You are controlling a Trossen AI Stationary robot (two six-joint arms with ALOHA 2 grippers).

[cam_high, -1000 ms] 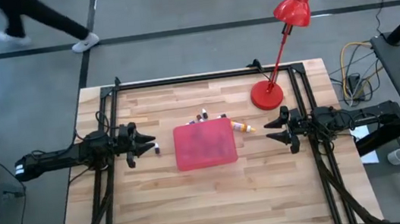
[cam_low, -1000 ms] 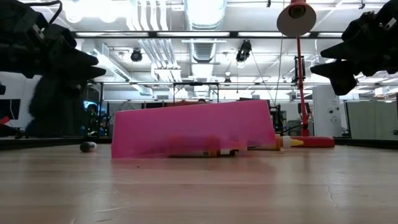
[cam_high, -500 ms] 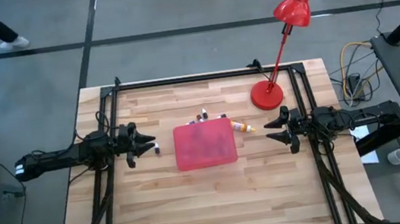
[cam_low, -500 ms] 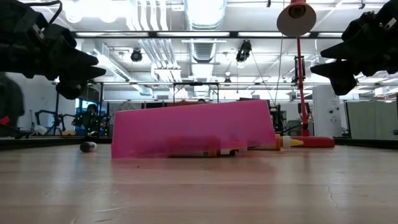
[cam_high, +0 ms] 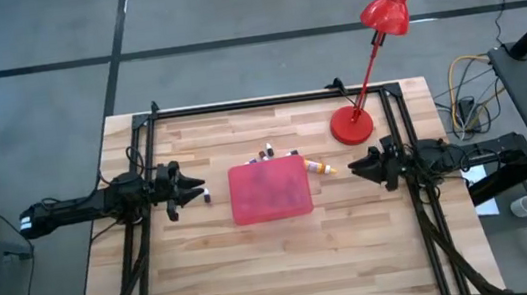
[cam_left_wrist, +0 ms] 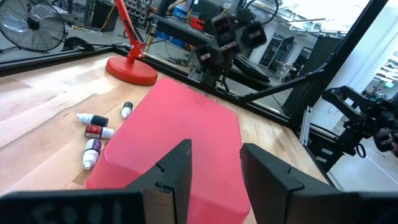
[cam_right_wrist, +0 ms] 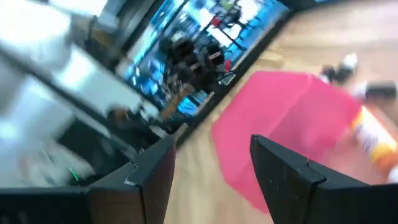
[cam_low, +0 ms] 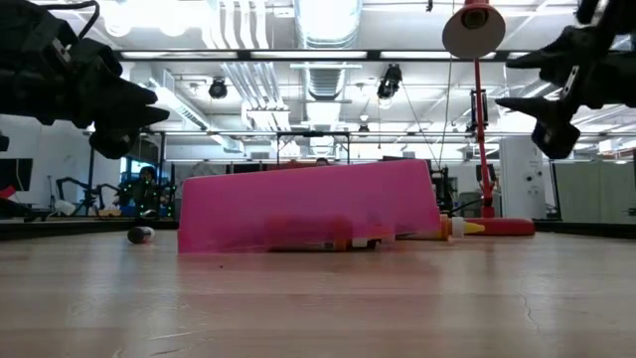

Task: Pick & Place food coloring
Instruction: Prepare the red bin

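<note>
Several tiny food coloring bottles (cam_high: 269,153) lie on the wood just beyond the far edge of a pink-red tray (cam_high: 269,189) at the table's middle. An orange-yellow one (cam_high: 319,168) lies on its side off the tray's far right corner. A dark one (cam_high: 206,197) lies left of the tray. My left gripper (cam_high: 188,187) hovers open at the table's left, pointing level at the tray (cam_left_wrist: 180,137). My right gripper (cam_high: 355,166) hovers open at the right, also pointing at the tray (cam_right_wrist: 280,124). Both hang well above the wood (cam_low: 129,109) (cam_low: 542,89) and are empty.
A red desk lamp stands with its round base (cam_high: 350,125) at the far right of the table, its head (cam_high: 389,6) leaning past the far edge. A dark frame rail (cam_high: 238,103) runs along the far edge. Bare wood (cam_high: 278,267) lies on the near side of the tray.
My right gripper has rolled about the line along which it points, staying in place and open. In the low view its fingers now stand at a different slant. My left gripper has kept still. No bottle has moved.
</note>
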